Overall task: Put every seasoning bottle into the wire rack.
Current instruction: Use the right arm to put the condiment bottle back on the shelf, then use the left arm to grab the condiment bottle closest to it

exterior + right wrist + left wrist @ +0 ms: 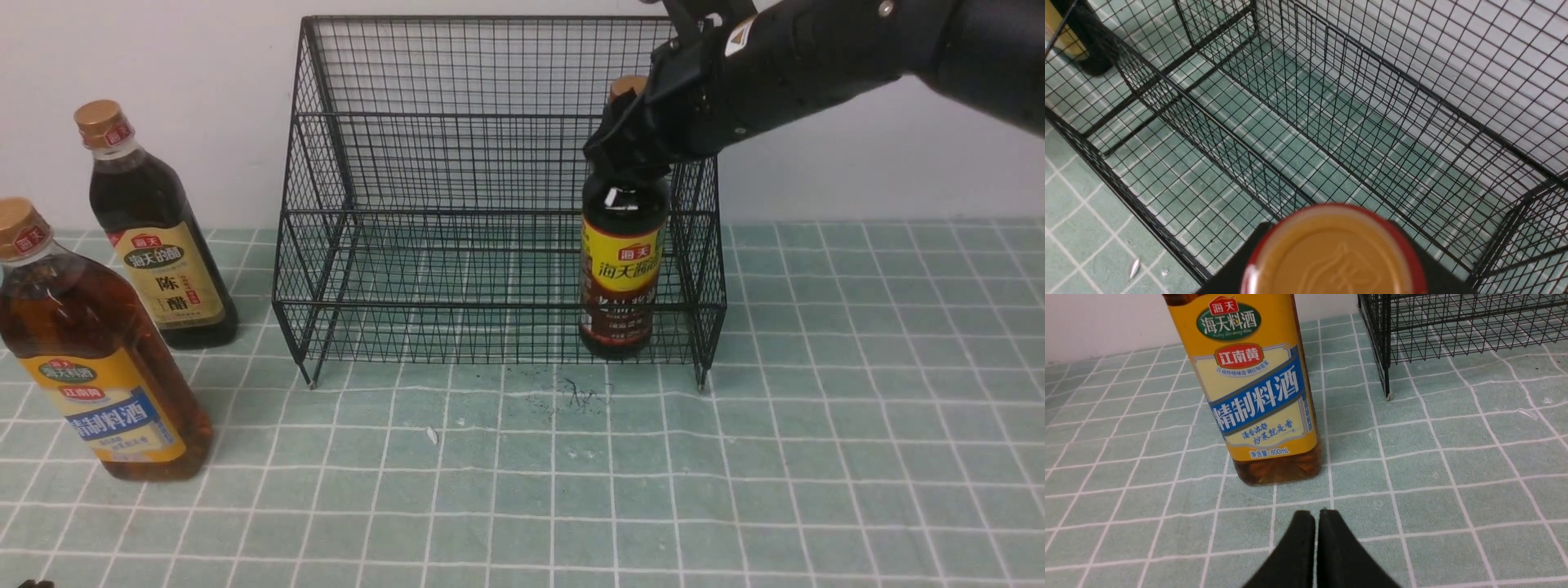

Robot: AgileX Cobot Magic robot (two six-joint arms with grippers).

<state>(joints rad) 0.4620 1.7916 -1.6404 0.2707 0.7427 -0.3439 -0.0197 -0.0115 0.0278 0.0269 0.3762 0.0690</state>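
The black wire rack [457,163] stands against the back wall. In its lower front tier, at the right end, stands the dark slim-necked seasoning bottle [619,269] with a yellow-maroon label. My right gripper [629,147] is shut on its neck, just under the tan cap [1333,253], with a black finger on either side. The amber bottle [98,367] and the dark bottle with a beige label [159,253] stand on the cloth left of the rack. My left gripper [1316,516] is shut and holds nothing, low over the cloth in front of the amber bottle [1257,396].
A green checked cloth [816,449] covers the table. A white wall rises right behind the rack. A small white scrap [432,434] and dark scuff marks [575,392] lie in front of the rack. The rack's corner leg [1386,392] shows in the left wrist view.
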